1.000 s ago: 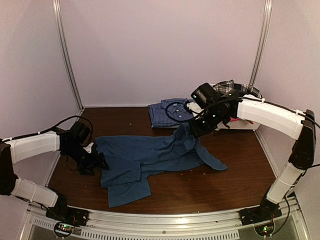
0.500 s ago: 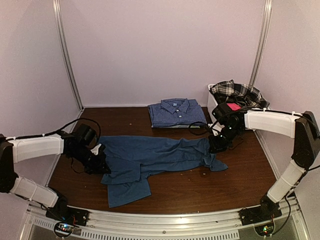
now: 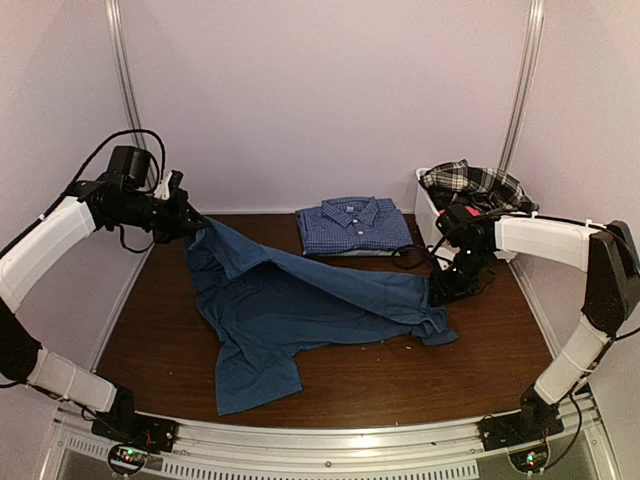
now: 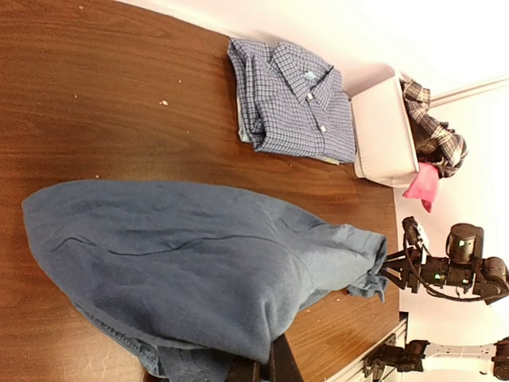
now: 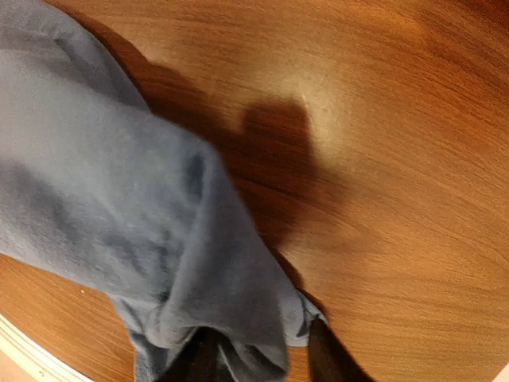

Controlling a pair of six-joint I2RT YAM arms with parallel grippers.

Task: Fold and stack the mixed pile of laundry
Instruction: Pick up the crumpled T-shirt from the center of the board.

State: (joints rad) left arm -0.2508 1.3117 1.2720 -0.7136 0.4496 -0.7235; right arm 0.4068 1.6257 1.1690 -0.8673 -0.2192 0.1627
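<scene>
My left gripper [image 3: 188, 222] pinches the blue T-shirt [image 3: 300, 310] aloft at ten o'clock. The right gripper [image 3: 441, 292], at three o'clock, straddles its end; it's opening, not pinching.

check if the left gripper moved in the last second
Yes. The left gripper rose and moved back, from nearer than the folded shirt to level with it, lifting the T-shirt.
</scene>
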